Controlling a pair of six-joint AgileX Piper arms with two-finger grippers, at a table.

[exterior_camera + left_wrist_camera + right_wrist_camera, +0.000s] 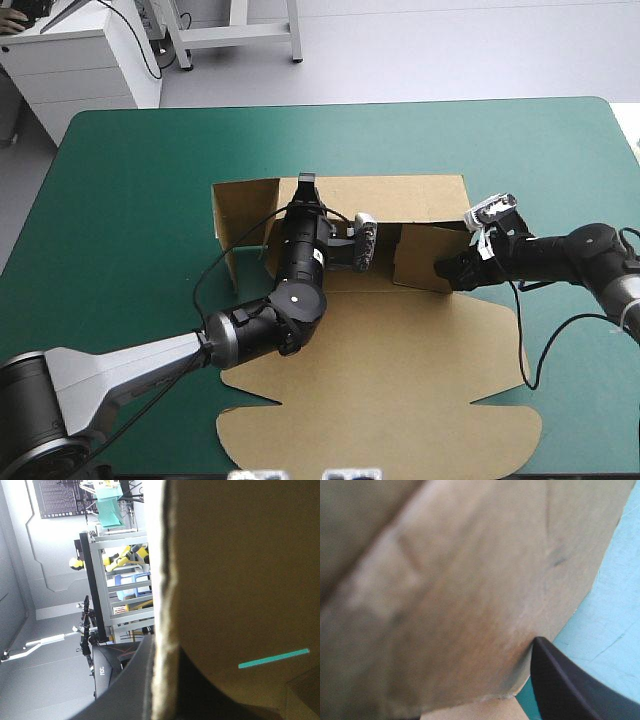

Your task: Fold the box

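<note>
The brown box point(400, 380) lies mid-table with its wide lid panel flat toward the near edge and its far walls raised. My left gripper point(306, 182) reaches over the back wall point(400, 195) near its left end. In the left wrist view the board's edge point(162, 605) runs between the black fingers point(125, 690), which are shut on it. My right gripper point(445, 268) is at the right side wall's point(425, 255) near corner. There the board point(445, 605) fills the view, one black finger point(560, 685) presses against it, and the other is hidden behind.
Bare teal-green cover point(130, 200) surrounds the box on the left, right and far sides. The lid panel's near corners come close to the table's near edge point(580, 470). A white cabinet point(80, 70) stands beyond the far left corner.
</note>
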